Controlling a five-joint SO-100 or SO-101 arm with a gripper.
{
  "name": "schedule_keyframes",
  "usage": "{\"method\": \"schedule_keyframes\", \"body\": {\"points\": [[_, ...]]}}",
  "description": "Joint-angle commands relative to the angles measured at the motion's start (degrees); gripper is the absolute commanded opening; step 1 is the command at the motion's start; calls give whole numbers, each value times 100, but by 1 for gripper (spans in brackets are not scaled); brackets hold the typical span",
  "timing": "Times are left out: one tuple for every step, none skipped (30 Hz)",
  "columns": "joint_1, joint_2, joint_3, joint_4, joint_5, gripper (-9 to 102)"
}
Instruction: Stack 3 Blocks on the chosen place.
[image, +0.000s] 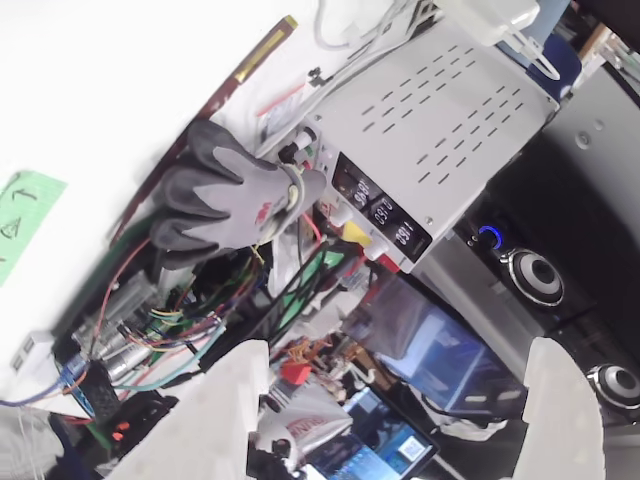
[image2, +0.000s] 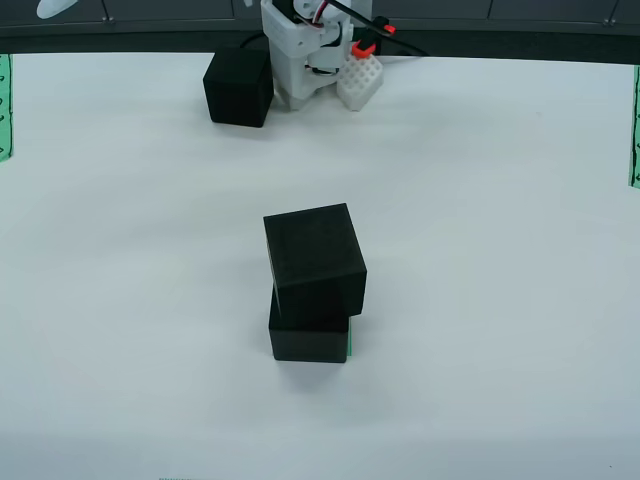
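White bench under a two-block stack (image2: 312, 290) near its middle; third block (image2: 238, 87) sits at the far edge, just left of the arm's base (image2: 305, 50). Claw (image: 400, 420) gapes wide, empty, aimed at clutter.

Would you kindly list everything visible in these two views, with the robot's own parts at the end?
Black blocks: three. Two stacked mid-table, upper block twisted and overhanging the lower block; third block beside the arm base, in the view from the front.
Green patch: one, a sliver showing under the stack.
Green strips: two, at the table's side edges.
Table: one, white.
Grey glove: one, in the view riding on the pincer.
Power supply: one, pale grey, displays lit.
Speakers: two, dark.
Arm base: white, table's far edge.
Pincer: white, open, holding nothing.
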Motion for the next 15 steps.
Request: {"method": "schedule_keyframes", "body": {"points": [[79,703,747,-202,343,30],[88,967,1090,-360,501,30],[70,1178,1415,-501,589,30],[44,1362,1714,-642,650,30],[26,1521,1978,-800,756,30],[26,1661,2197,-976,826,30],[26,1793,2408,-1151,844,30],[26,1925,2619,-1371,896,30],[18,2048,2839,-1644,905,30],[-18,2109,3041,-1925,905,30],[-26,2153,3261,-2215,905,30],[-44,2171,3437,-2479,905,30],[-44,2171,3577,-2663,905,30],[-44,2171,3656,-2742,905,30],[-35,2171,3700,-2742,905,30]]}}
